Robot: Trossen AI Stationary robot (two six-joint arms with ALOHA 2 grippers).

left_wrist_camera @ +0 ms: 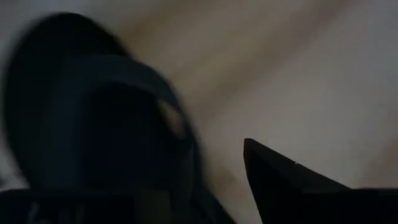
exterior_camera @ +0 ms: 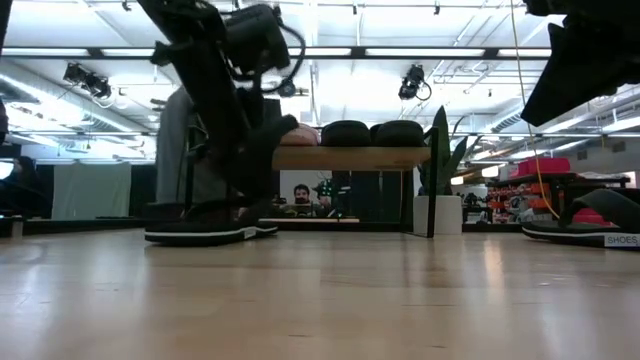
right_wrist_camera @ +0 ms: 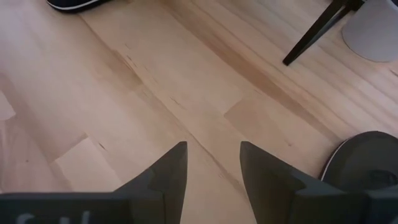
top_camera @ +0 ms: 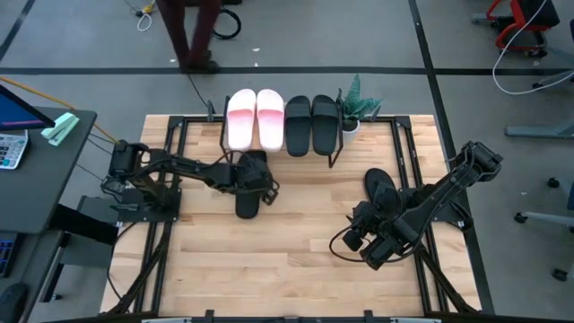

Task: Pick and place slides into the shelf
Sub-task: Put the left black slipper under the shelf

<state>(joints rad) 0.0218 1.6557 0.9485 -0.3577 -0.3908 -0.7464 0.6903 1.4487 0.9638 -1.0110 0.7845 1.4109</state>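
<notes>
High view: four slides on the shelf (top_camera: 334, 154), two pink slides (top_camera: 256, 117) and two black slides (top_camera: 311, 124); third black slide (top_camera: 248, 199) on the table under the left gripper (top_camera: 251, 184); fourth black slide (top_camera: 379, 187) beside the right gripper (top_camera: 374, 252).

Low view: third slide flat on the table, below the shelf front.

Left wrist view: fingers around the strap; opening.

Right wrist view: fingers apart, holding nothing.

Remaining: apparently two black slides.
</notes>
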